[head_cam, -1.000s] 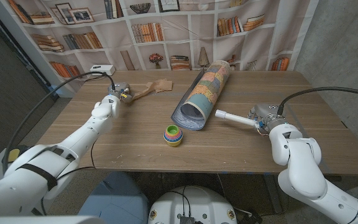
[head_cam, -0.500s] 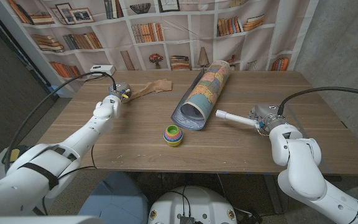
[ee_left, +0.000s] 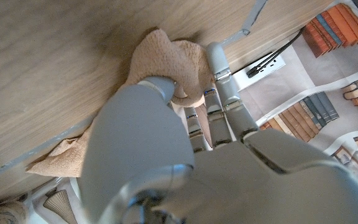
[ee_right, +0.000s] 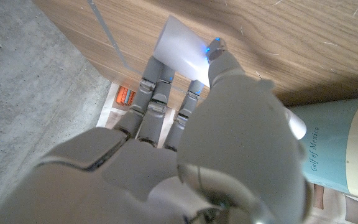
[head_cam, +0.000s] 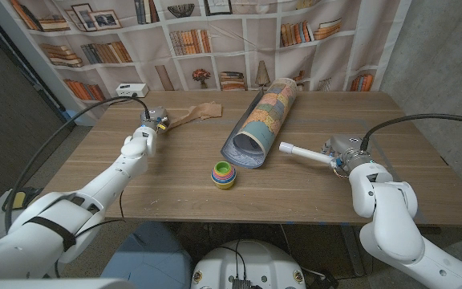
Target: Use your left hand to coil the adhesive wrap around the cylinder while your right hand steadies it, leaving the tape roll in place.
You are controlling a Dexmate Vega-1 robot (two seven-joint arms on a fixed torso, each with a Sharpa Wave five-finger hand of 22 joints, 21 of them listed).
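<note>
A tan adhesive wrap (head_cam: pixel 195 115) lies as a crumpled strip on the table's far left. My left hand (head_cam: pixel 143 135) holds its near end. In the left wrist view the thumb and fingers of my left hand (ee_left: pixel 166 155) close around the bunched wrap (ee_left: pixel 163 59). My right hand (head_cam: pixel 345 154) on the right grips a slim white cylinder (head_cam: pixel 299 152), which points level toward the table's middle. In the right wrist view the fingers of my right hand (ee_right: pixel 197 143) curl around that white cylinder (ee_right: pixel 179 50).
A large map-printed tube (head_cam: pixel 261 120) lies diagonally at the table's centre, its open end near the white cylinder's tip; it also shows as the tube (ee_right: pixel 337 140) in the right wrist view. Stacked coloured cups (head_cam: pixel 224 173) stand in front of it. A white box (head_cam: pixel 131 88) sits behind the far left edge.
My left hand has edged slightly toward the far side with the wrap's end in it. The right hand and the white cylinder have not moved.
</note>
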